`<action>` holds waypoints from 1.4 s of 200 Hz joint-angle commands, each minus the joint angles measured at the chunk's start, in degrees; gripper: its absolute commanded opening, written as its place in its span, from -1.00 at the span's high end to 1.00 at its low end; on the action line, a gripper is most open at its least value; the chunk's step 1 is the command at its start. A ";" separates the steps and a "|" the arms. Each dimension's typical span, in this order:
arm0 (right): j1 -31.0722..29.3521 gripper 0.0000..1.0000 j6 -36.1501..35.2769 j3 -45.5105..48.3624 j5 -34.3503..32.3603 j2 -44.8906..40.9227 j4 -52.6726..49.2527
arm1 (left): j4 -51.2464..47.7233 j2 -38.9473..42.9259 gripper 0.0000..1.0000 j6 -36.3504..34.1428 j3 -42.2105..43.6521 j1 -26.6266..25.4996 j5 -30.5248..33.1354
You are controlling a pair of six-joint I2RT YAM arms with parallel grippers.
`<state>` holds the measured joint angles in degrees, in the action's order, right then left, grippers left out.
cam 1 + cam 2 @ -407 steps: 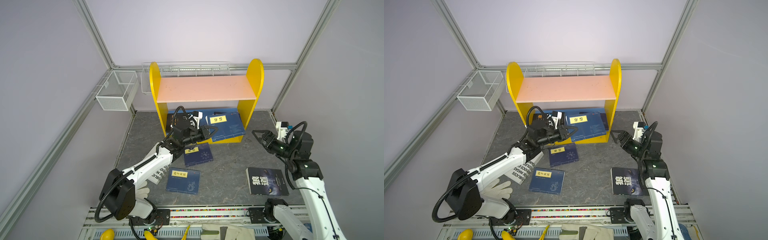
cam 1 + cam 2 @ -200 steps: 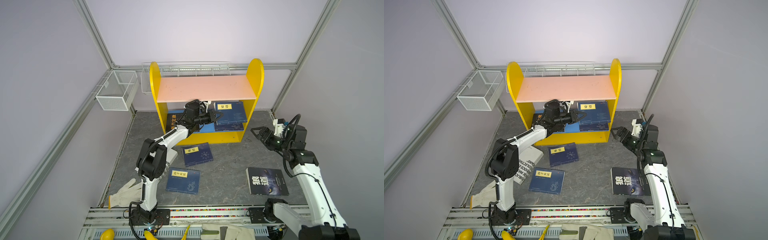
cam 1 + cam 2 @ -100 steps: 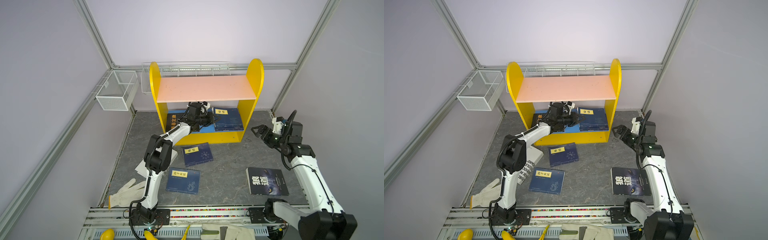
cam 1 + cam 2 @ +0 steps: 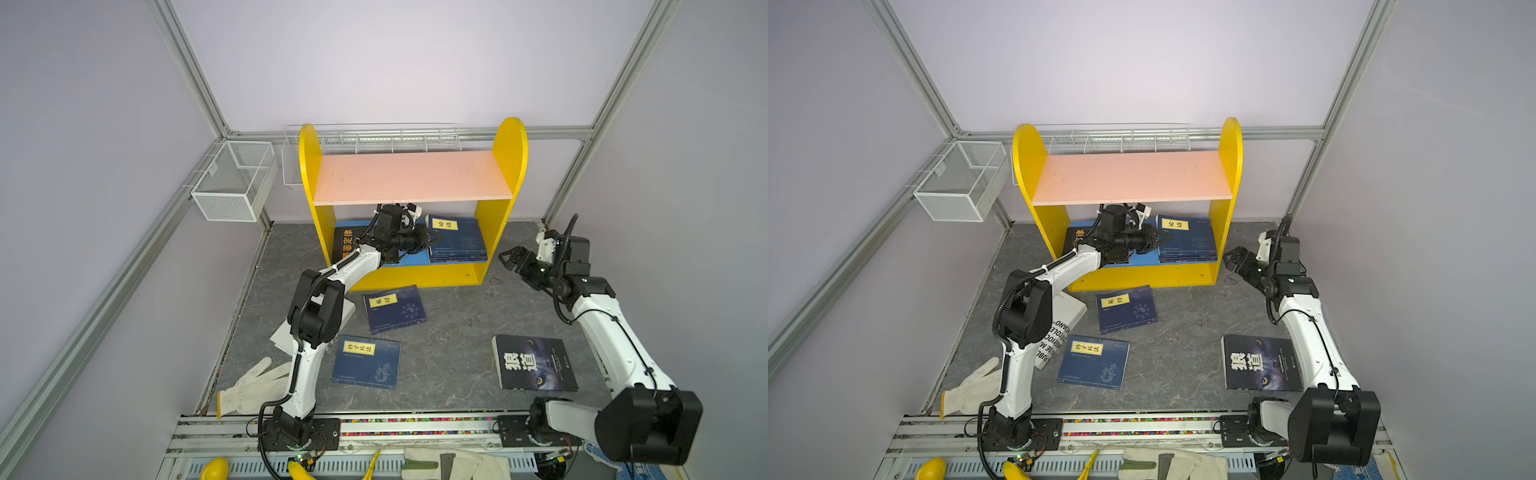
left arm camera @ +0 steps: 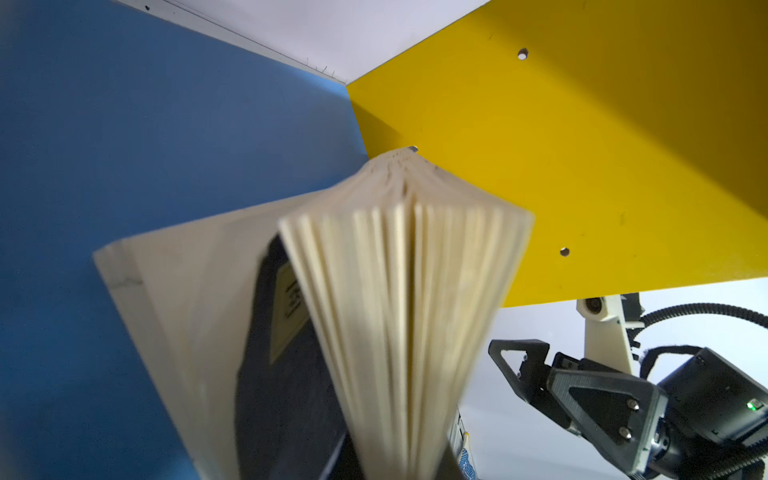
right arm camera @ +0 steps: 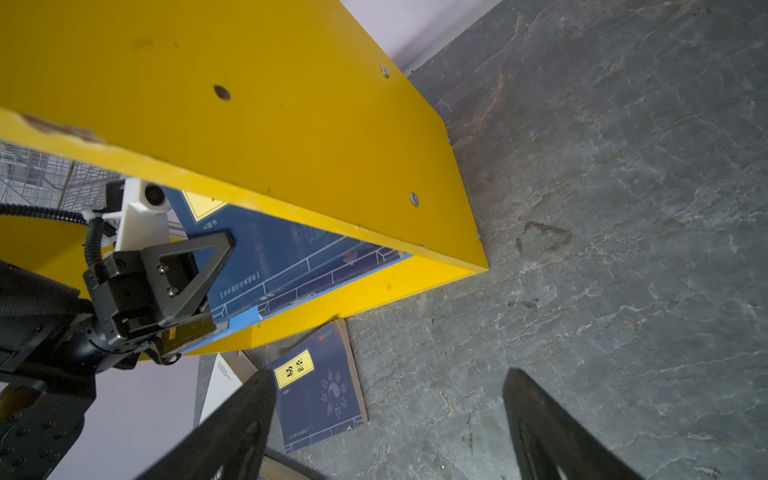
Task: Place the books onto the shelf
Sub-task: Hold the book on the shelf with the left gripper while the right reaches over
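The shelf has a pink upper board and a blue lower board. My left gripper reaches into the lower tier, shut on the page edge of a navy book lying on another against the right yellow panel. A black orange-titled book lies at that tier's left. On the floor are two navy books, a wolf-eye book and a white book under the left arm. My right gripper hangs open and empty just outside the shelf's right panel.
A white glove lies at the front left of the grey floor. White wire baskets hang on the left wall and behind the shelf. More gloves lie past the front rail.
The left gripper has carried the navy book from in front of the shelf into the lower tier, lowering it against the right panel. The right gripper has narrowed slightly and shifted a little.
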<state>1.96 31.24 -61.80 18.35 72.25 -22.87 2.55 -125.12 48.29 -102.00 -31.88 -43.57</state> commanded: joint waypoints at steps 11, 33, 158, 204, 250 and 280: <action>-2.03 -0.77 -2.23 -2.00 -3.10 2.59 4.45 | 3.85 3.16 1.00 2.35 1.19 0.33 -1.96; -3.55 -0.77 -2.92 -2.32 -4.35 4.93 5.91 | 5.02 2.39 1.00 3.60 1.18 0.33 -2.66; -8.61 -0.84 -0.38 -4.66 -18.01 14.73 11.10 | -1.45 1.04 1.00 -0.51 -0.21 0.25 -0.70; -10.77 -0.87 -0.65 -6.34 -22.45 18.58 9.35 | -3.32 0.31 1.00 -1.52 -1.45 0.15 -0.42; -12.75 -0.89 -2.11 -7.36 -28.70 21.50 6.49 | -4.29 0.43 0.99 -1.98 -1.54 -0.16 0.78; -13.31 -0.91 -2.31 -7.39 -30.61 23.08 5.61 | -6.92 0.32 0.77 -3.20 -2.55 -0.38 1.98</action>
<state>-10.72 30.00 -69.06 -8.38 92.71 -13.39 -2.31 -124.77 47.62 -101.80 -31.94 -43.33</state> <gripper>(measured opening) 0.948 0.093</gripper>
